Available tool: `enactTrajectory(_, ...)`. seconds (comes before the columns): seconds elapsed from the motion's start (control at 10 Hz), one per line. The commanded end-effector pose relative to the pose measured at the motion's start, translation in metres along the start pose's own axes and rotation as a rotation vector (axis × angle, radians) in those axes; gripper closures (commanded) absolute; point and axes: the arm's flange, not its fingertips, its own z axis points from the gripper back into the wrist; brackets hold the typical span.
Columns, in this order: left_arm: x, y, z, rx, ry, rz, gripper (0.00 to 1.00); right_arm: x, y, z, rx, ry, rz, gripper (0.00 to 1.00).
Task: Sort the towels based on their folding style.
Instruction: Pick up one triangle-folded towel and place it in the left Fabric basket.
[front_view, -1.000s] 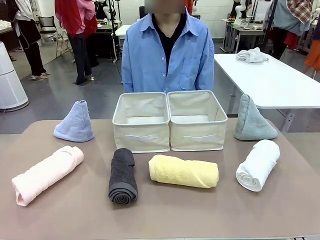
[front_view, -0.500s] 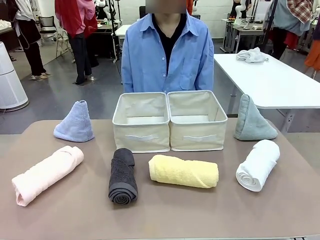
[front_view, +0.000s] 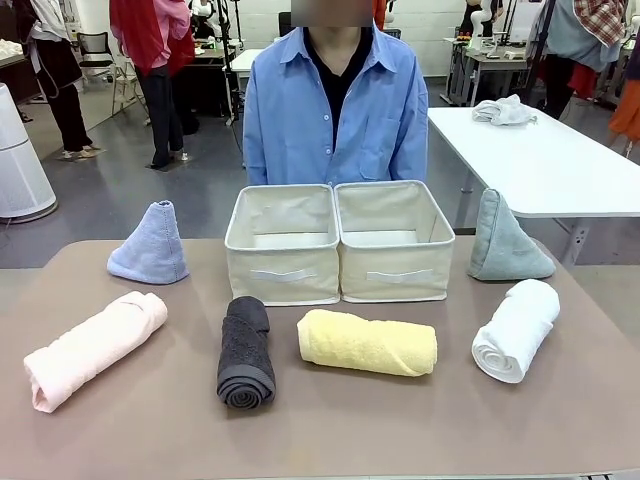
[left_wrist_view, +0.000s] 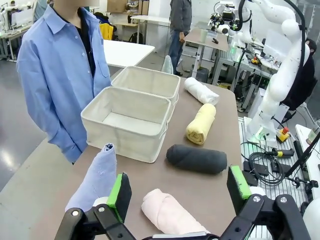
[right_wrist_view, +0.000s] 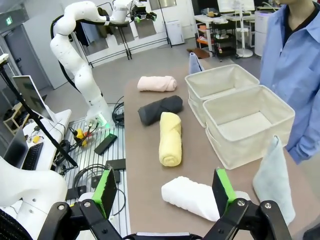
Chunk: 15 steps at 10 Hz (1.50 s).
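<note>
Along the table's near side lie rolled towels: pink (front_view: 92, 347), dark grey (front_view: 246, 352), yellow (front_view: 367, 342) and white (front_view: 517, 328). A lavender-blue cone towel (front_view: 150, 244) stands at the back left and a grey-green cone towel (front_view: 505, 240) at the back right. My left gripper (left_wrist_view: 180, 195) hangs open high above the pink roll (left_wrist_view: 167, 214) and beside the blue cone (left_wrist_view: 96, 176). My right gripper (right_wrist_view: 165, 192) is open too, up over the white roll (right_wrist_view: 195, 197), with the grey-green cone (right_wrist_view: 274, 177) to its right. Neither holds anything.
Two beige fabric bins (front_view: 284, 243) (front_view: 394, 239) stand side by side at the table's far middle. A person in a blue shirt (front_view: 335, 105) stands right behind them. A white table (front_view: 545, 160) with a cloth heap is off to the right.
</note>
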Motion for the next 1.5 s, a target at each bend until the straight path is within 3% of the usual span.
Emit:
enactTrajectory(0.0, 0.000, -0.004, -0.001, 0.000, -0.022, -0.014, 0.00, 0.001, 0.001, 0.000, 0.006, -0.018, 0.022, 0.00)
enactTrajectory(0.8, 0.000, -0.004, -0.001, 0.000, -0.022, -0.014, 0.00, 0.000, 0.000, 0.000, 0.000, 0.000, 0.000, 0.00)
enactTrajectory(1.0, 0.000, -0.004, -0.001, 0.000, -0.022, -0.014, 0.00, 0.023, -0.016, -0.013, -0.067, 0.103, -0.004, 0.00)
enactTrajectory(1.3, 0.000, -0.004, -0.001, 0.000, -0.022, -0.014, 0.00, 0.071, -0.061, -0.054, -0.227, 0.504, 0.012, 0.00)
enactTrajectory(1.4, 0.000, -0.004, -0.001, 0.000, -0.022, -0.014, 0.00, 0.085, -0.068, -0.071, -0.209, 0.620, 0.041, 0.00)
